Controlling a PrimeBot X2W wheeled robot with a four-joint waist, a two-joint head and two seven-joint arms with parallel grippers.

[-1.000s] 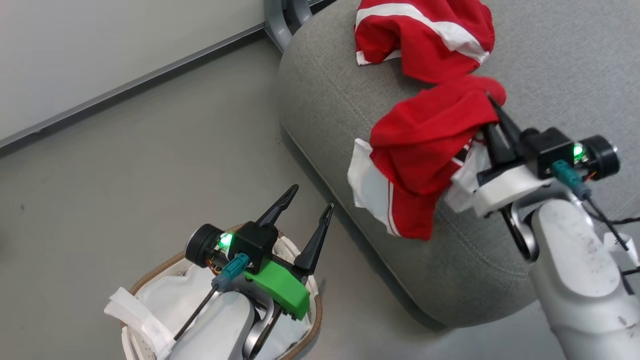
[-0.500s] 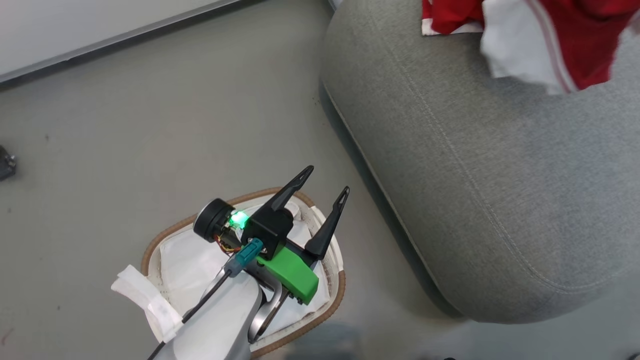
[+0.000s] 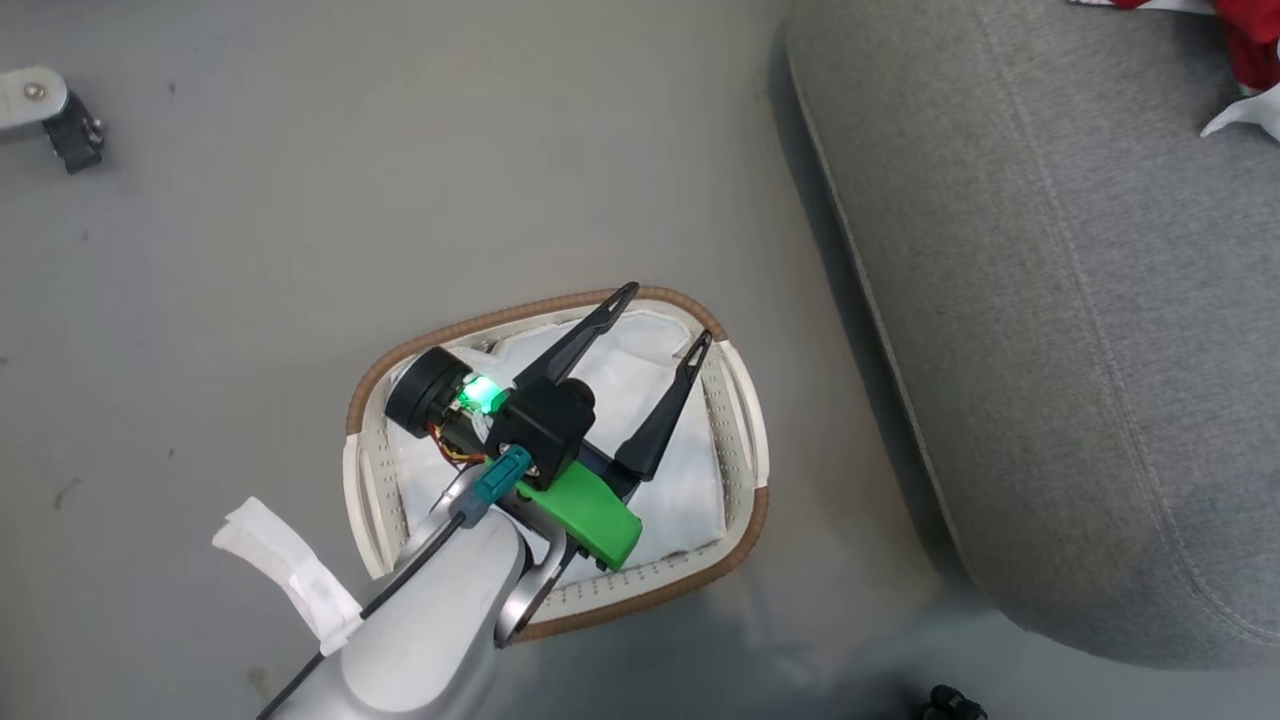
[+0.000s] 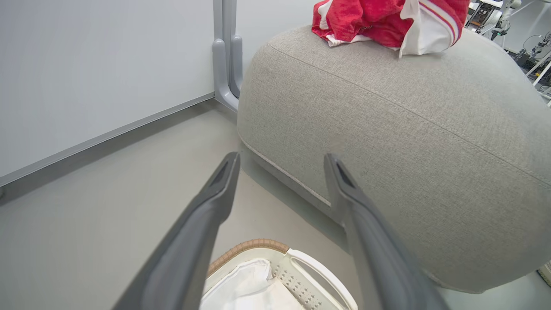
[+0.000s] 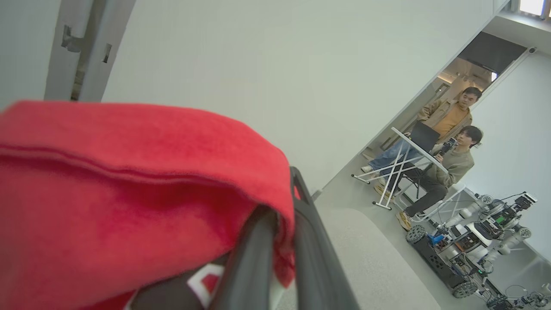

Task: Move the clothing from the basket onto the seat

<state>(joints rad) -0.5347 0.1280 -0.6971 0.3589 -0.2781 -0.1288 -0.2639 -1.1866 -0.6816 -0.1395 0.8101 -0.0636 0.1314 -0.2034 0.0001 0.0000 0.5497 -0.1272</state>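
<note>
The left claw (image 3: 668,314) hangs with its two dark fingers spread wide and nothing between them, over the far side of the basket (image 3: 560,310). Its pale forearm (image 3: 440,610) reaches in from the near left. The basket stands on the grey floor (image 3: 250,250) just left of the sofa (image 3: 1050,300), apart from it, with a white liner (image 3: 680,490) inside.

The right claw (image 5: 282,224), seen by its own wrist camera, has its fingers drawn close together, pinched on a fold of the red jersey (image 5: 129,181) that drapes over them. The tip of one finger is buried under the cloth, and a patch of black and white below it is too cut off to read.

From the head camera, only a scrap of the red and white clothes (image 3: 1250,40) appears at the far right on the sofa, clipped by the frame edge. The left wrist camera gives more, with the clothes (image 4: 366,19) heaped on top of the sofa, beyond the open fingers. Whether the heap lies free or is partly lifted cannot be told.

Past the red cloth, the right wrist camera takes in a white wall (image 5: 258,64), two people (image 5: 447,159) sitting at a folding table (image 5: 404,168), and wheeled robots (image 5: 465,241) on the floor near them.
</note>
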